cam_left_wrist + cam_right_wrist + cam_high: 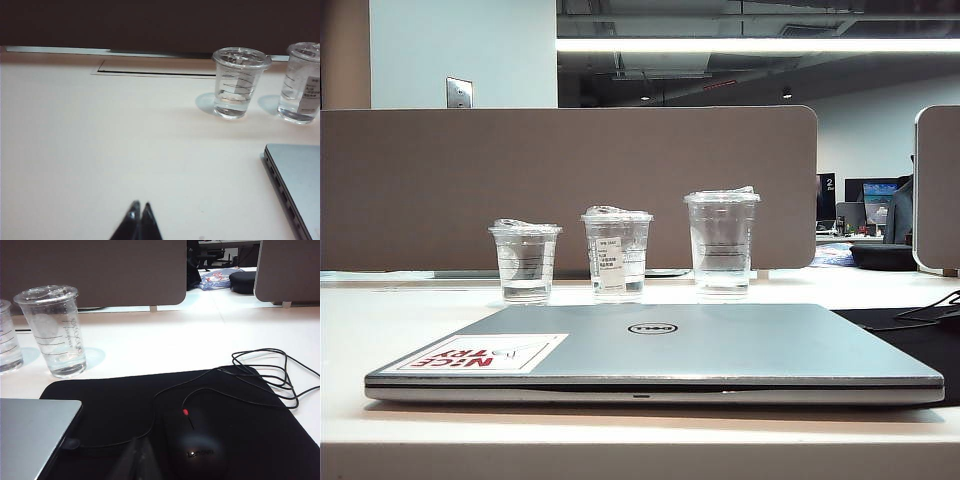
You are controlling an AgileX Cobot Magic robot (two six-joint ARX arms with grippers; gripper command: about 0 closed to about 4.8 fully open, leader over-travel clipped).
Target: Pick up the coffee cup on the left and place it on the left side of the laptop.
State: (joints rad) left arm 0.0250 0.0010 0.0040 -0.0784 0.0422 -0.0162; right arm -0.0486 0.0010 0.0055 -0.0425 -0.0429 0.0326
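Open-plan office. White counter (440, 320) backed by a grey-brown partition panel (570, 180), a second panel (938, 190) at far right. Closed silver Dell laptop (720, 345) on the counter, black mouse pad (240, 430) beside it with a wired Lenovo mouse (197, 447) and its loose cable (270, 375). Behind the partitions: monitors (880, 195) on other desks, office chair (205, 260), long ceiling strip light (760, 45), exposed dark ceiling with ducts. Wall plate (459, 92) on the pale wall at left. Cable slot (155, 73) cut into the counter near the partition
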